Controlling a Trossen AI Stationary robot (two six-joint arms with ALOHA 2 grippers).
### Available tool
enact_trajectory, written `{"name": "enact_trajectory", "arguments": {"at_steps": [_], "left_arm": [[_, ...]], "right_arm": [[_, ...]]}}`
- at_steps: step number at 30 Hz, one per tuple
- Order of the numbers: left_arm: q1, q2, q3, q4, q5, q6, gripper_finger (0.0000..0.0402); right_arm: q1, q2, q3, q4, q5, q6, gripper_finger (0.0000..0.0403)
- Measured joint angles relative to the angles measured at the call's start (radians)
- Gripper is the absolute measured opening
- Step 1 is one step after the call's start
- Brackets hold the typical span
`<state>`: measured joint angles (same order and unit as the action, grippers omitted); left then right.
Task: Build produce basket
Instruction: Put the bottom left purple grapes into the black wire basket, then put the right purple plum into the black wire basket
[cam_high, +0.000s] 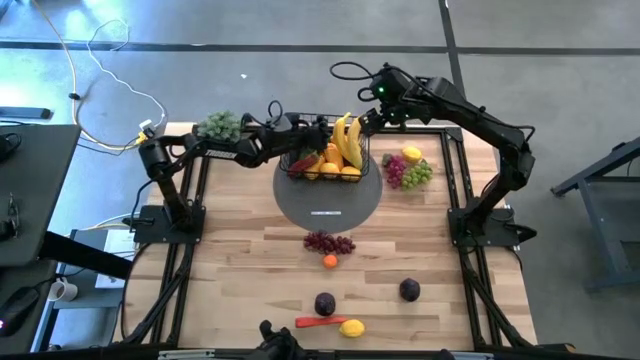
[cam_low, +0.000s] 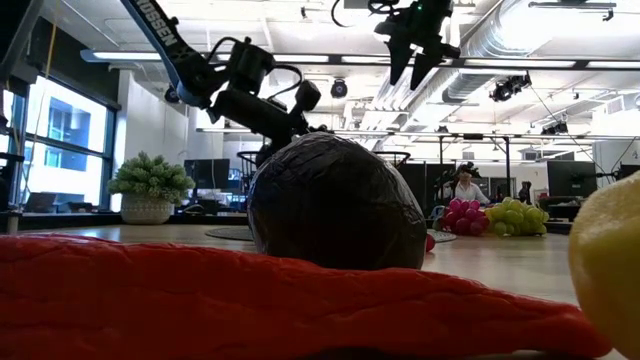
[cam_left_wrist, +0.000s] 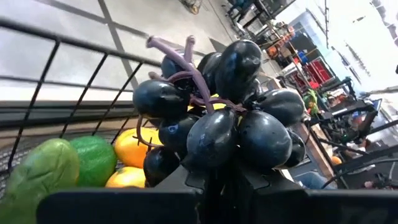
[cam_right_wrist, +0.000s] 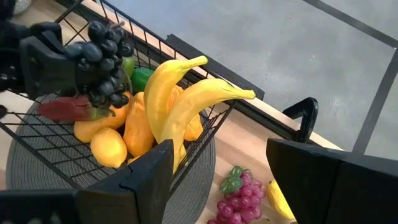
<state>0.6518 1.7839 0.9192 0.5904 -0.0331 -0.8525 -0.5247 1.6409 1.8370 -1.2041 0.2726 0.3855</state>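
Observation:
The black wire basket (cam_high: 296, 166) stands on a grey round disc at the table's far middle. It holds yellow bananas (cam_right_wrist: 186, 106), a lemon (cam_right_wrist: 109, 146), orange fruit, a red piece (cam_right_wrist: 62, 109) and green pieces (cam_left_wrist: 62, 165). My left gripper (cam_right_wrist: 71, 62) reaches in over the basket's left side, shut on a bunch of dark grapes (cam_left_wrist: 230, 124). My right gripper (cam_high: 368, 118) hangs open above the bananas' upper tips at the basket's right end. Nothing is between its fingers. My left gripper pinches the dark grape bunch between its two fingers at the end away from the stem (cam_left_wrist: 214, 163); the purple stem (cam_left_wrist: 177, 53) points away from the fingers. The fingers come from the table's left, nearly level. The bunch (cam_right_wrist: 106, 56) sticks out past the fingertips over the fruit in the basket; whether it rests on that fruit I cannot tell.
The grey disc (cam_high: 330, 208) lies under the basket. Right of it lie pink and green grapes (cam_high: 408, 173) and a lemon (cam_high: 411, 154). Nearer lie red grapes (cam_high: 328, 242), an orange (cam_high: 330, 262), two plums (cam_high: 325, 303), a red chilli (cam_high: 318, 322) and a lemon (cam_high: 351, 327). A leafy bunch (cam_high: 220, 125) sits far left.

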Motion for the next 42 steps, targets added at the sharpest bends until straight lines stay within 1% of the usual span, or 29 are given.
{"name": "enact_trajectory", "arguments": {"at_steps": [3, 8, 12, 16, 22, 27, 30, 35, 38, 42], "left_arm": [[0.000, 0.008, 0.000, -0.003, 0.003, 0.000, 0.0022], [0.000, 0.008, 0.000, -0.005, -0.002, 0.077, 0.0023], [0.002, 0.008, 0.000, -0.019, -0.002, 0.087, 0.0032], [0.001, 0.008, 0.000, -0.019, -0.001, 0.110, 0.0054], [0.001, 0.008, 0.000, -0.019, 0.011, 0.132, 0.0102], [0.001, 0.008, 0.000, -0.019, 0.029, 0.195, 0.0136], [0.001, 0.008, 0.000, -0.020, 0.029, 0.201, 0.0147], [0.001, 0.008, 0.001, -0.035, 0.029, 0.202, 0.0150], [0.001, 0.008, 0.036, -0.095, 0.045, 0.221, 0.0150], [0.002, 0.008, 0.120, -0.226, 0.045, 0.318, 0.0150]], "right_arm": [[0.000, 0.000, 0.000, -0.007, -0.001, 0.001, 0.0238], [0.000, 0.000, 0.000, -0.025, -0.007, 0.002, 0.0238], [0.000, 0.000, 0.000, -0.041, -0.007, 0.002, 0.0238], [0.000, 0.000, 0.000, -0.050, -0.007, 0.001, 0.0238], [0.000, 0.000, 0.000, -0.054, -0.007, -0.007, 0.0238], [0.000, 0.000, 0.000, -0.063, -0.007, -0.012, 0.0238], [0.000, 0.000, 0.000, -0.064, -0.007, -0.025, 0.0238], [0.000, 0.000, 0.000, -0.064, -0.007, -0.028, 0.0238], [0.000, 0.000, 0.000, -0.064, -0.007, -0.039, 0.0238], [0.000, 0.000, 0.000, -0.064, -0.007, -0.051, 0.0238]]}}
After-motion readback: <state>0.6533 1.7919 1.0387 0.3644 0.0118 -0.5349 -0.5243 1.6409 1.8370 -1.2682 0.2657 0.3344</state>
